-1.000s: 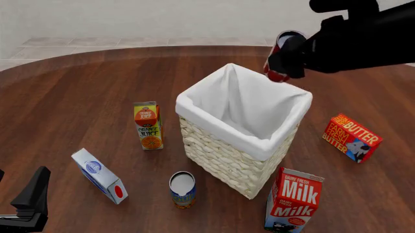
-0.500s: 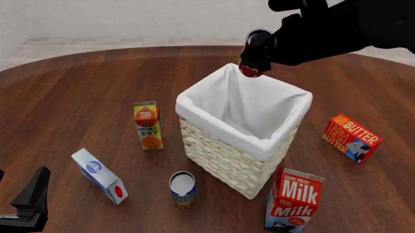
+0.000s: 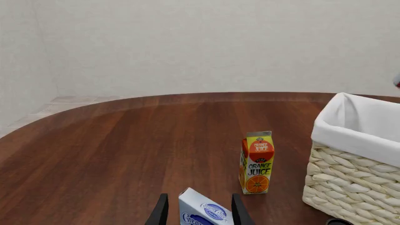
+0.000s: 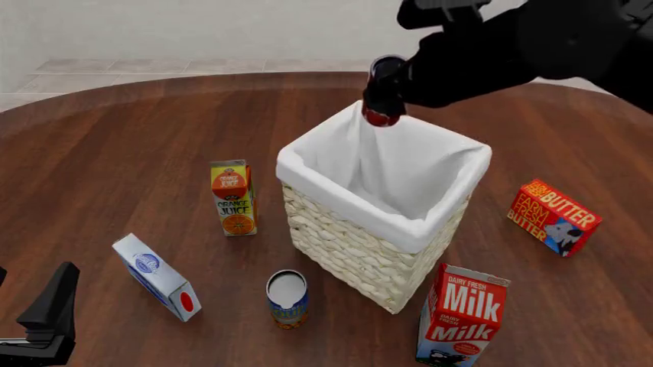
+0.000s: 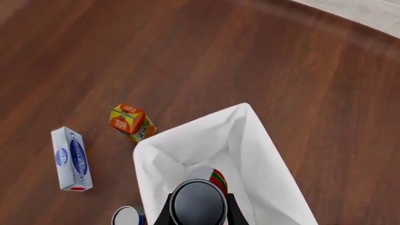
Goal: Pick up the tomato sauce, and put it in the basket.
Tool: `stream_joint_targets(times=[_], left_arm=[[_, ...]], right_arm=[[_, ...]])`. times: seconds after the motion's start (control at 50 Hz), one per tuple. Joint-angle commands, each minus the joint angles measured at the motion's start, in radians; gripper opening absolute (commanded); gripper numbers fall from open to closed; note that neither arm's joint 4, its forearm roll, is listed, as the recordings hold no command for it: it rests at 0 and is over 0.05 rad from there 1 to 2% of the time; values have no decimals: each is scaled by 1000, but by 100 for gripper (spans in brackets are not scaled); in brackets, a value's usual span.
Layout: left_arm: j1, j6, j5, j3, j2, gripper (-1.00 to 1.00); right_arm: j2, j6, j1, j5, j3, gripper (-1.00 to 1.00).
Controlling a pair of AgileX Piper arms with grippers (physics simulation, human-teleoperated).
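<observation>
Dark wood round table [image 4: 122, 138], pale wall behind, tiled floor strip at far edge.

Basket [image 4: 352, 245] near table centre, cream wicker, white cloth lining folded over rim; seen also from left wrist [image 3: 350, 187] and from above in right wrist view [image 5: 269, 154].

Right gripper [image 4: 393, 95] held high over basket's far corner, clamped on tomato sauce [image 4: 381, 115]; can's red lower end pokes out below black fingers, above the lining, clear of the rim. From right wrist view, can [image 5: 198, 202] sits between the two fingers, dark round end toward camera, red-and-green label edge visible, basket interior directly beneath.

Left gripper [image 3: 195, 213] low near table's near-left edge, fingers spread apart, holding nothing; white-and-blue carton [image 3: 203, 212] seen between them, lying on table beyond.

Orange juice carton [image 4: 234, 197] upright, left of basket. Blue-and-yellow can [image 4: 287, 298] just in front of basket. Milk carton [image 4: 461, 315] at basket's near-right corner. Butter box [image 4: 554, 216] right of basket, apart.
</observation>
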Motion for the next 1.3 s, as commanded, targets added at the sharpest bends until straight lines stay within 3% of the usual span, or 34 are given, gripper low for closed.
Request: stream_joint_targets(times=[0.02, 0.44, 1.3], left_arm=[[-4, 1, 2, -1, 0, 100], [-4, 1, 2, -1, 0, 100], [-4, 1, 2, -1, 0, 100]], right_arm=[[3, 25, -12, 14, -1, -100], [53, 62, -3, 62, -33, -100], [105, 61, -22, 125, -6, -100]])
